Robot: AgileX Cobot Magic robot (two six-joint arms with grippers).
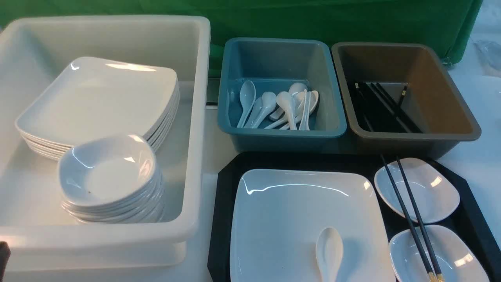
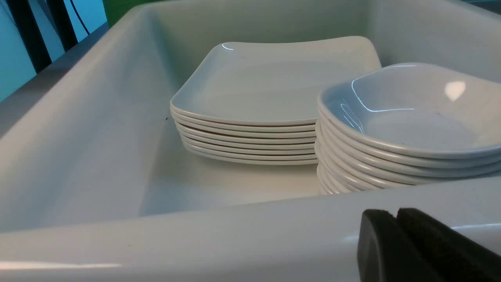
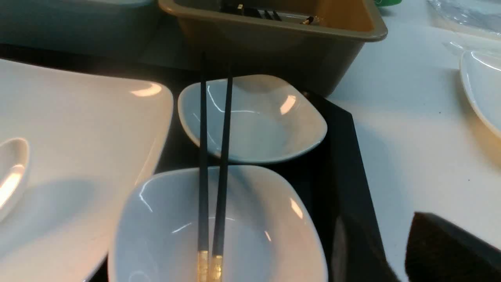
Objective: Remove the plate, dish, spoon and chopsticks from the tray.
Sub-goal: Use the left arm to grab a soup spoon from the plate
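Note:
The black tray (image 1: pixel 223 219) holds the large white square plate (image 1: pixel 289 211). The white spoon (image 1: pixel 329 252) lies on the plate's near part. Two small white dishes, one farther (image 1: pixel 434 188) and one nearer (image 1: pixel 458 258), sit on the tray's right side. The black chopsticks (image 1: pixel 411 219) lie across both dishes, gold ends toward me. In the right wrist view my right gripper (image 3: pixel 391 246) is open and empty at the tray's right rim (image 3: pixel 344 156), beside the near dish (image 3: pixel 254 235) and the chopsticks (image 3: pixel 213 156). My left gripper (image 2: pixel 395 215) is shut and empty, outside the white tub's near wall (image 2: pixel 195 243).
The white tub (image 1: pixel 195 117) on the left holds a stack of square plates (image 1: pixel 101 98) and a stack of small dishes (image 1: pixel 109 176). Behind the tray stand a teal tub (image 1: pixel 282 133) with several spoons and a brown tub (image 1: pixel 462 125) with several chopsticks. Another white dish (image 3: pixel 481 86) lies on the table to the right.

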